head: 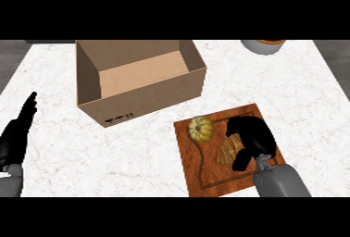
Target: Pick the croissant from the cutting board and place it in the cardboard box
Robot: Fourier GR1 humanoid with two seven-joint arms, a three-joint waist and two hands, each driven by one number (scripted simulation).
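Note:
A golden-brown croissant (228,151) lies on the wooden cutting board (209,173) at the lower right. My right hand (252,135) covers its right side, fingers and thumb curled round it, so only its left part shows. The open cardboard box (140,97) stands at the upper middle, empty inside. My left hand (16,134) rests open at the left edge, fingers pointing up, far from the board.
A small yellow-green pumpkin-like thing (200,128) sits on the board's upper left part, beside the croissant. A grey bowl or pot (263,45) with something orange in it stands at the counter's far edge, right of the box.

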